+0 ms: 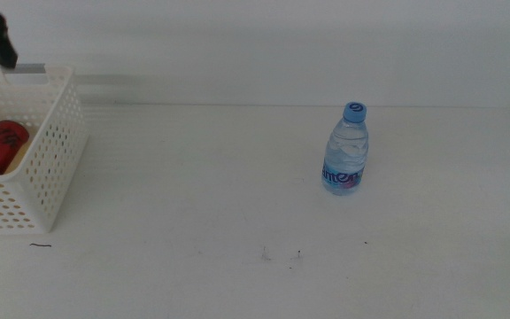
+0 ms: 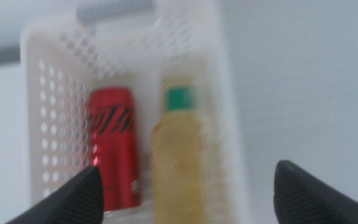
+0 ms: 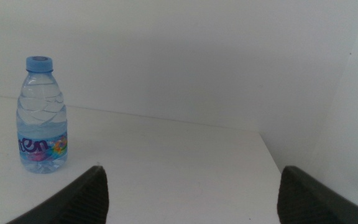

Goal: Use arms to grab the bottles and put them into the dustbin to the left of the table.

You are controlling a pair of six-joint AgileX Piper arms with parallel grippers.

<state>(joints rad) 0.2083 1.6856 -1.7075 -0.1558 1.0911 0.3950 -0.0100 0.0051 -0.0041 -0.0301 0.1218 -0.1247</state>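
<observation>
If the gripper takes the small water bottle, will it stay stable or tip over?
The water bottle stands upright and looks taller than it is wide, so a high push would probably tip it. It appears about half full, so likely not heavy for its size. Its clear ribbed wall may flex and slip in the open right gripper.

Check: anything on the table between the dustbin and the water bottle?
Nothing: middle view shows bare table between the dustbin and the upright water bottle.

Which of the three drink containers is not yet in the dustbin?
The blue-capped water bottle: it stands upright on the table, while the red can and the yellow tea bottle lie inside the dustbin.
</observation>
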